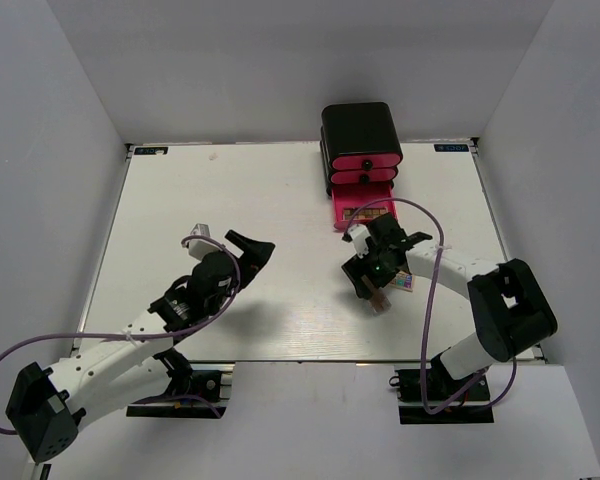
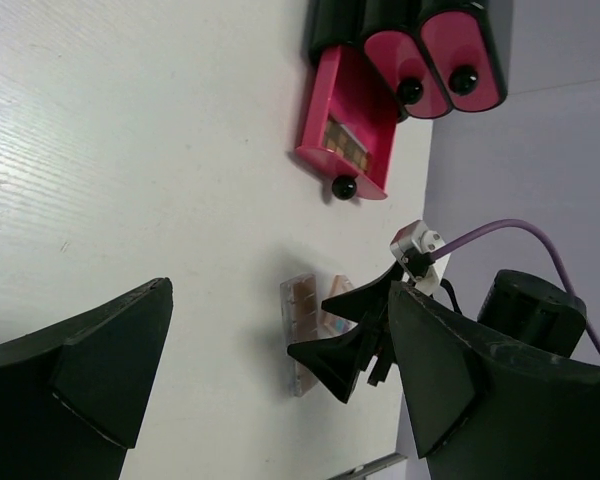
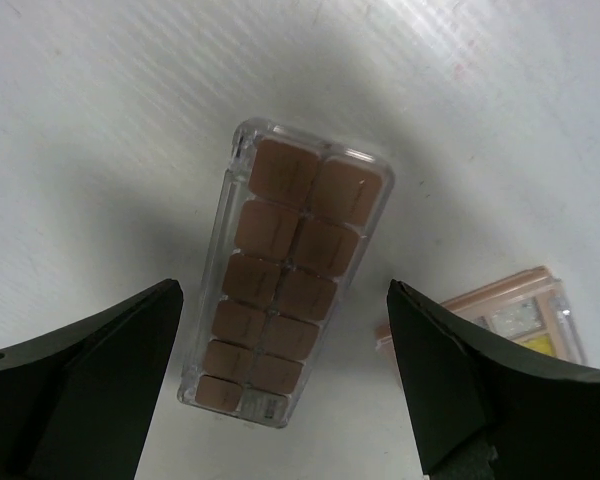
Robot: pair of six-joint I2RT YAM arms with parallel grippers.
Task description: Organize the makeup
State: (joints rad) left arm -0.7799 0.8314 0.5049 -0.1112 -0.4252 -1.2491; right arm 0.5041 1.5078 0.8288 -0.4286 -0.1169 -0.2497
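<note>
A clear palette with pinkish-brown pans lies flat on the white table. My right gripper hovers right above it, open and empty, with a finger on each side of it. The palette also shows in the top view and the left wrist view. A small square multicolour palette lies just beside it. A brown palette lies in the open pink drawer. My left gripper is open and empty over the middle of the table. The puff, sponges and lavender stick are out of view.
The black box with pink drawers stands at the back edge, its lowest drawer pulled out toward the right arm. Grey walls enclose the table on three sides.
</note>
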